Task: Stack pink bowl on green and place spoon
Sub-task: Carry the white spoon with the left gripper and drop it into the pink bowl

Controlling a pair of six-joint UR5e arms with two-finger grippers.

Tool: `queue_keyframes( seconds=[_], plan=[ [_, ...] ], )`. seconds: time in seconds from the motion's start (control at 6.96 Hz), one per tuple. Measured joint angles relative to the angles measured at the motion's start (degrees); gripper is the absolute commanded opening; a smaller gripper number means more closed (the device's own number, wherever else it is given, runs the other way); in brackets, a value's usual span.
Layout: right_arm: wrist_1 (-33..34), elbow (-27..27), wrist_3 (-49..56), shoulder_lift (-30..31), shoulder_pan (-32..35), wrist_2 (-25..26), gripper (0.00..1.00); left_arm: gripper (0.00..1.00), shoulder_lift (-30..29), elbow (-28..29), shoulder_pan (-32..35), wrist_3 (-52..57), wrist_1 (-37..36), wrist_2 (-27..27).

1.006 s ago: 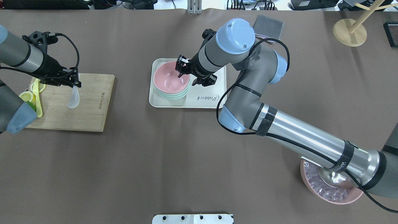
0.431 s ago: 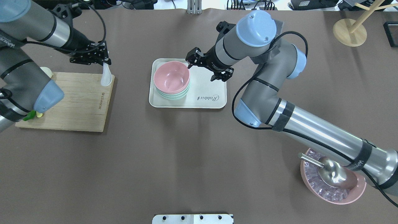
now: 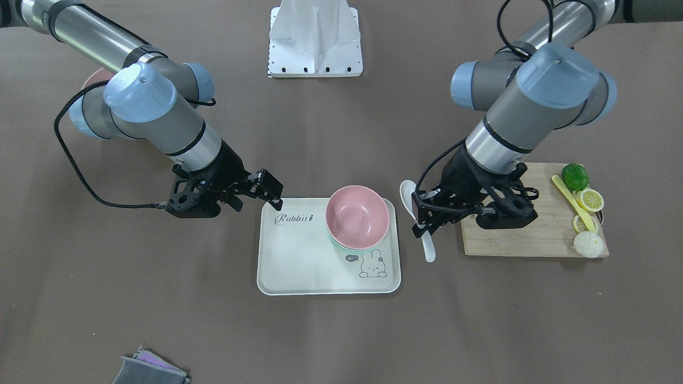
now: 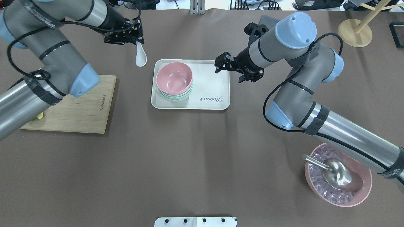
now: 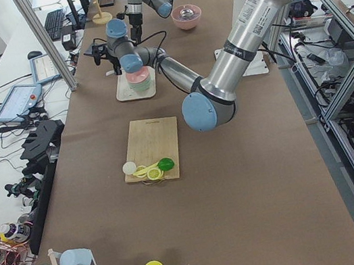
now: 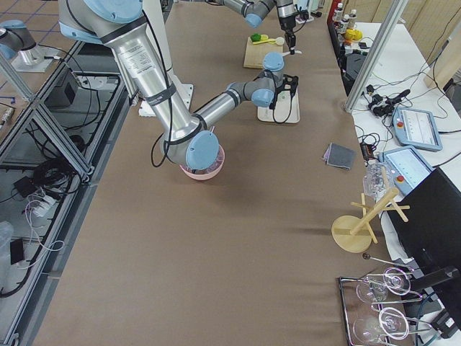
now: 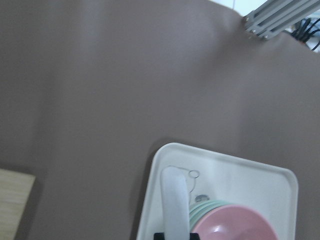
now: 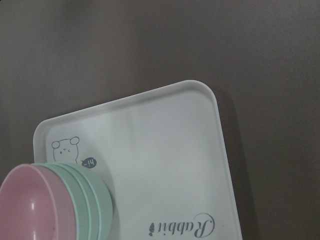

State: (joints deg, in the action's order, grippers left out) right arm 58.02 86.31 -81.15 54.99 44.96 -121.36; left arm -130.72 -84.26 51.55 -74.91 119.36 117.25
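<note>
the pink bowl (image 4: 174, 78) sits nested on top of the green bowls (image 4: 178, 97), the stack at the left end of the white tray (image 4: 210, 86) in the middle of the brown surface (image 4: 189, 151); the left pincer (image 4: 138, 39) is clenched on the handle of the white spoon (image 4: 140, 58), holding it in the air just left of the tray's far left corner, scoop end pointing toward the robot, apart from the bowls; the right pincer (image 4: 228, 71) hangs released and empty, jaws spread, over the right end of the tray, clear of the stack; a wooden cutting board (image 4: 79, 107) lies to the left with lemon slices (image 3: 591, 200) and a lime (image 3: 575, 176) on its left end; a pink dish of ice (image 4: 337, 176) with a metal scoop (image 4: 339, 173) stands near right
</note>
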Motion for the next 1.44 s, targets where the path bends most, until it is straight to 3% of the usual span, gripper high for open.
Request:
queue_keyframes(
  seconds=[0.29,0.58,0.72,0.86,1.44],
  plan=[
    [0.05,0.11,0.96,0.50,1.63,-1.74,1.00,0.00,-1.74,3.55,-2.39,-0.07,4.07,-3.95],
    [0.08,0.12,1.13,0.55,2.37,-2.62,1.00,0.00,-1.96,4.03,-3.79,-0.08,4.84,-4.44],
    [0.08,0.07,1.12,0.58,2.45,-2.73,1.00,0.16,-1.95,3.98,-4.78,-0.38,4.89,-4.60],
    [0.08,0.03,1.15,0.71,2.47,-2.77,1.00,0.98,-1.97,3.88,-5.53,-1.03,4.93,-4.79],
    [0.28,0.02,2.99,1.88,4.23,-4.14,1.00,0.99,-1.40,1.98,-5.94,-1.51,4.90,-4.74]
  ],
)
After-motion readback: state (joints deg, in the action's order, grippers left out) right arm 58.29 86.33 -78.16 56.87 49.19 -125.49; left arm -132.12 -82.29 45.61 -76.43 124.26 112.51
